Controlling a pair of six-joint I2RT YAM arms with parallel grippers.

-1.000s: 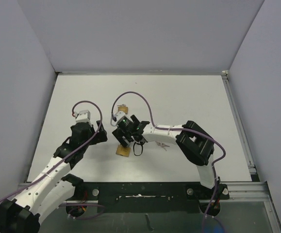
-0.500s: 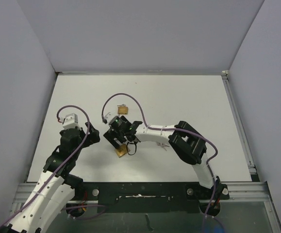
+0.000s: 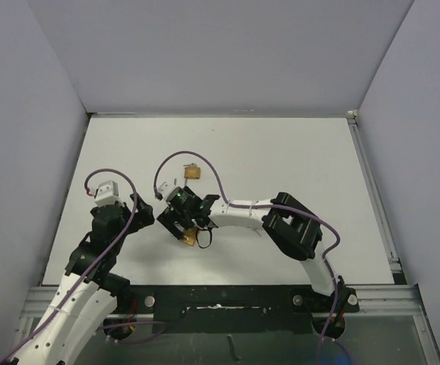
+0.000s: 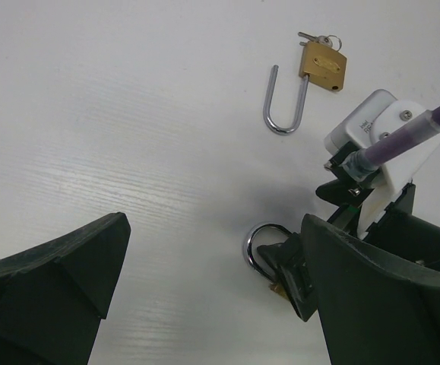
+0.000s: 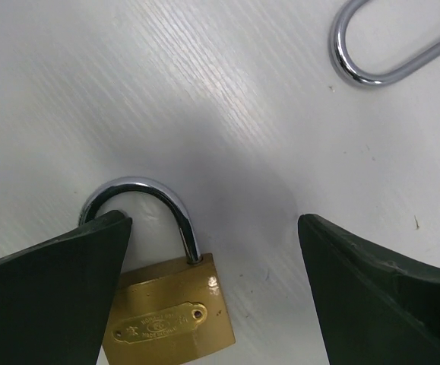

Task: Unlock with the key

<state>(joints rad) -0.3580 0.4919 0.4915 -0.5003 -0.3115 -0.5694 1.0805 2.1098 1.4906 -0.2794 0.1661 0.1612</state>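
Observation:
A shut brass padlock [image 5: 166, 319] lies flat under my right gripper [image 5: 213, 228]. That gripper is open and straddles it, its left finger [image 5: 52, 289] covering part of the steel shackle [image 5: 140, 194]. From above, the right gripper [image 3: 175, 220] hides most of this padlock [image 3: 190, 238]. A second brass padlock [image 4: 323, 65] lies farther back, its long shackle [image 4: 284, 103] sprung open, and the key [image 4: 316, 38] on a ring sits at its far end. My left gripper [image 4: 213, 243] hangs open and empty to the left [image 3: 140, 213].
The far padlock [image 3: 192, 172] lies behind the right wrist. A purple cable [image 3: 204, 163] arcs over the right forearm. Grey walls close the white table [image 3: 295, 152] on three sides, and a metal rail [image 3: 375, 198] runs along its right edge.
My left arm has drawn back to the left and toward its base. My right gripper has slid left and nearer over the near padlock, which has shifted and turned slightly.

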